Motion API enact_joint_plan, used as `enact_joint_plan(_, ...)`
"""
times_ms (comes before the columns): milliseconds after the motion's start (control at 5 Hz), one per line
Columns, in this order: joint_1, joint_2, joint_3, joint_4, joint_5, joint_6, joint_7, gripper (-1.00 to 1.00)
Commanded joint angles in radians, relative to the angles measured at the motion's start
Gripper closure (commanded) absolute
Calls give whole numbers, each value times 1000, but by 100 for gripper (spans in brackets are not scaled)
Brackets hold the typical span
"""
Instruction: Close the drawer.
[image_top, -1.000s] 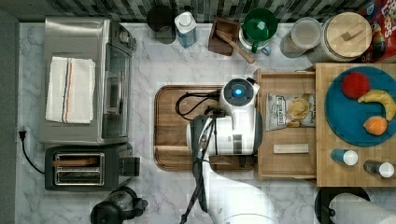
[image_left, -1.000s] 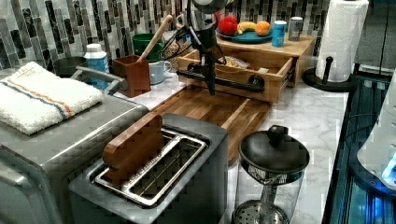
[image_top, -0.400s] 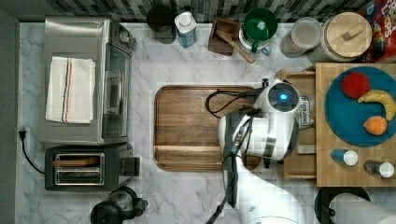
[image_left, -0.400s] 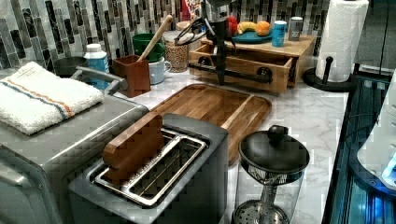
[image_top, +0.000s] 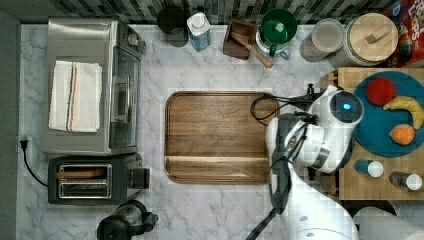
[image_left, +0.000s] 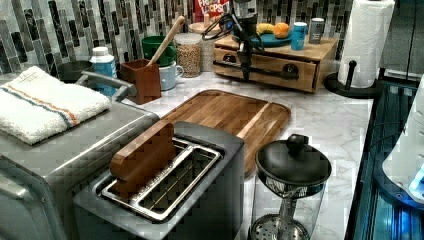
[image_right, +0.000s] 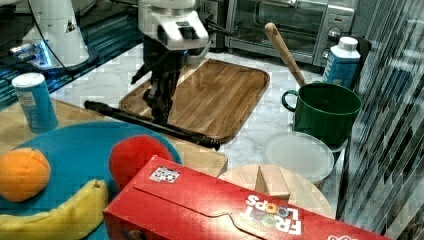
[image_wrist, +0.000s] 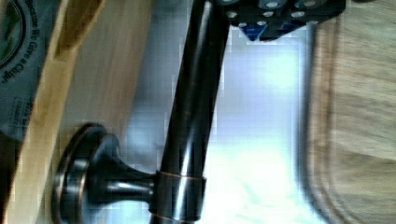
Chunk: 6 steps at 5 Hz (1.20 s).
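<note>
The drawer (image_left: 267, 68) is a light-wood unit under the slab bearing the blue plate (image_top: 387, 117). In the left view its front stands almost flush with the slab. A dark bar handle (image_right: 150, 125) runs across the front; the wrist view shows the handle (image_wrist: 191, 116) close up beside the drawer's front (image_wrist: 109, 93), with a printed packet (image_wrist: 14, 51) showing just past the rim. My gripper (image_left: 245, 70) hangs straight down at the handle, on the side of the dark cutting board (image_top: 217, 136). My arm (image_top: 320, 135) covers the drawer in the top view.
A toaster oven (image_top: 92, 85), a toaster (image_top: 95, 179) and a glass press (image_left: 290, 185) stand along the top view's left. Mugs, jars and a bottle (image_top: 198, 30) line the back wall. A paper towel roll (image_left: 367, 42) stands beside the drawer unit.
The drawer has slid in under the slab from well open to almost shut. My arm moved with it toward the top view's right, off the cutting board.
</note>
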<state>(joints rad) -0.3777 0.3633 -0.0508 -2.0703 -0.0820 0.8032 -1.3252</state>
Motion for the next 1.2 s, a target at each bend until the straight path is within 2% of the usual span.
enact_joint_plan(200, -141, 20, -102, 224, -66, 38, -79, 100)
enact_joint_plan(400, -149, 32, -84, 240, -37, 10, -59, 100)
enact_joint_plan(1000, -143, 32, -91, 240, -33, 11, -62, 100)
enact_joint_plan(1200, -163, 31, -69, 240, -45, 10, -54, 100)
